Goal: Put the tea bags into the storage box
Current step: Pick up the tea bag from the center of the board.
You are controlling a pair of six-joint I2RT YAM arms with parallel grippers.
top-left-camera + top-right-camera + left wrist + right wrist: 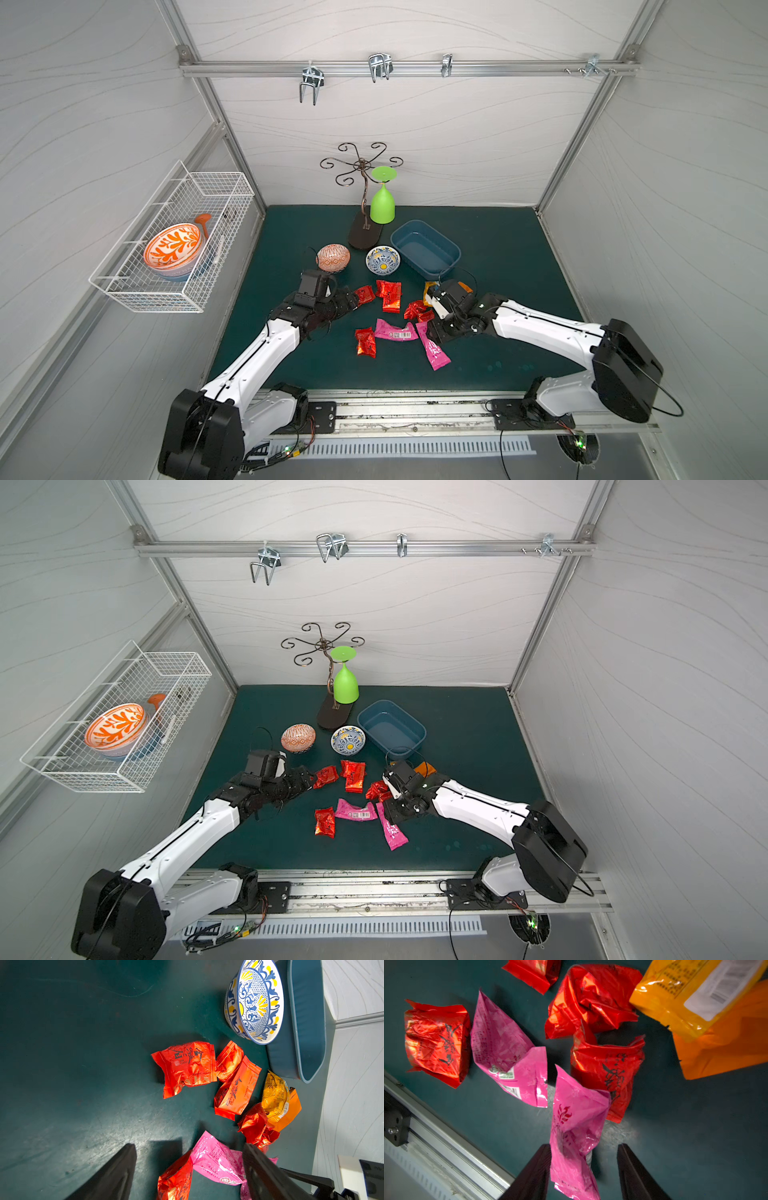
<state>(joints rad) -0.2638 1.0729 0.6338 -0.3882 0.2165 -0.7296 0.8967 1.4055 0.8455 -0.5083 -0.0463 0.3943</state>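
Left jaws apart, empty; right jaws apart astride a pink tea bag, not clamped | I see all tea bags loose on the desk | box nearby empty | nothing stowed yet

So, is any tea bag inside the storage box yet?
No, in a top view the storage box shows only its bare blue floor, while the tea bags lie on the mat.

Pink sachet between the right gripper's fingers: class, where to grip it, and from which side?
Best grip the pink sachet across its narrow width at the free end, from above: it lies long on the mat, far end against a red sachet.
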